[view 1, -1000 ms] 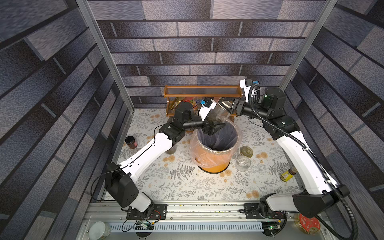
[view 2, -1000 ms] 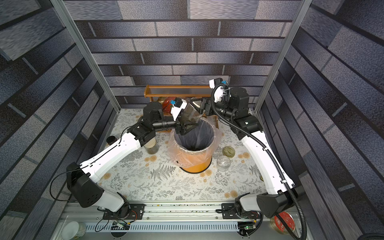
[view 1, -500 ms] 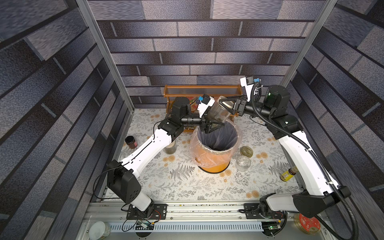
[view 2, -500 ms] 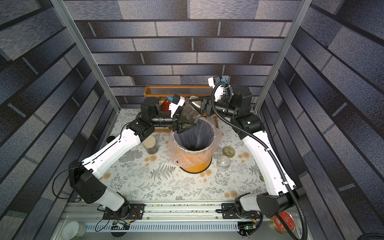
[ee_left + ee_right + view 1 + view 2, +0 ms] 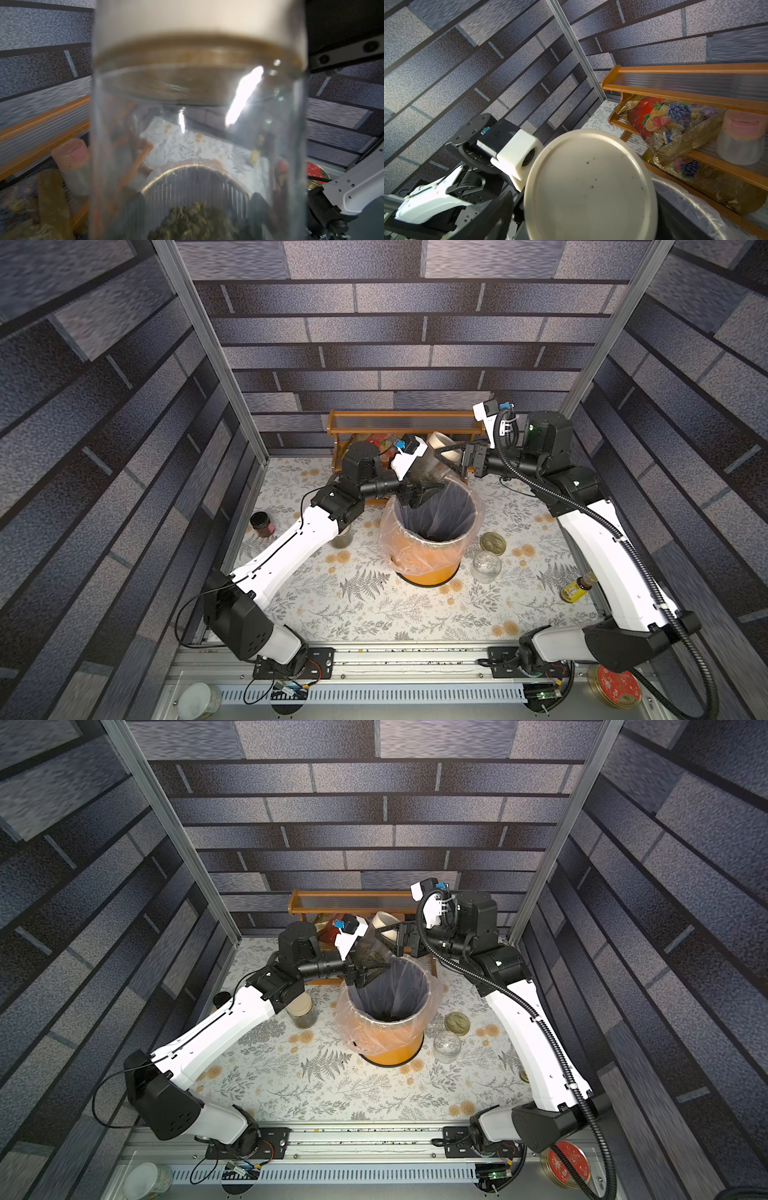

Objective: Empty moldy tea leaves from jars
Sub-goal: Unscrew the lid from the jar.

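Top views: left gripper is clamped on the jar. The jar is tilted over the far rim of the orange bin, with its lid end raised and pointing away from the bin. Right gripper is at the lid with its jaws spread wide to either side; contact can't be judged here. Dark tea leaves show inside the jar, and more dark crumbs lie at the bin's bottom. On the desk, just beside the bin on the right-arm side, are a lidless jar and a loose lid, close together. On the bin's left-arm side is a closed jar, partly under the left forearm. Left wrist view: the jar fills the frame, lid seated on it, tea leaves heaped at the opposite end. Right wrist view: the lid sits face-on between the gripper fingers. A gap shows between that finger and the lid's edge.
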Available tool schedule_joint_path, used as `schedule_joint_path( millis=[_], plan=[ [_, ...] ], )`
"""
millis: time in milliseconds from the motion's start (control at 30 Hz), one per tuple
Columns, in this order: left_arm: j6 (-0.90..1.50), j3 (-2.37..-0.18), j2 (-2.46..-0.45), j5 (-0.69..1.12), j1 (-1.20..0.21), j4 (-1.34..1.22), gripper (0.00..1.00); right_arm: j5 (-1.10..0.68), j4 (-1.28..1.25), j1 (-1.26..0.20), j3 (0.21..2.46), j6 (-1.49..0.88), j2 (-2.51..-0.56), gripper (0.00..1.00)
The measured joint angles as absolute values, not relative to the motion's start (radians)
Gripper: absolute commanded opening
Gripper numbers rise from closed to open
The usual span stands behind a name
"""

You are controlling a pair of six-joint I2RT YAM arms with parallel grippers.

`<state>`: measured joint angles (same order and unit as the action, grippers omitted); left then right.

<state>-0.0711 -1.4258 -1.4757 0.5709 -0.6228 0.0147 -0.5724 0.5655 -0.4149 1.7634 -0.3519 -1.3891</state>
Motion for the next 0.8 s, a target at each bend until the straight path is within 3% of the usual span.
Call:
schedule_joint_path(
  millis=[200,800],
  plan=[
    [-0.19,-1.384,-1.468,0.371,-0.694,-0.011,0.33,-0.488,0.589,-0.415,1.765,-0.44,-1.389,0.95],
    [-0.493,-1.364,-1.482,-0.12,-0.857,-0.141,0.33,-0.313,0.573,-0.421,1.739,-0.611,-1.372,0.93]
  ],
)
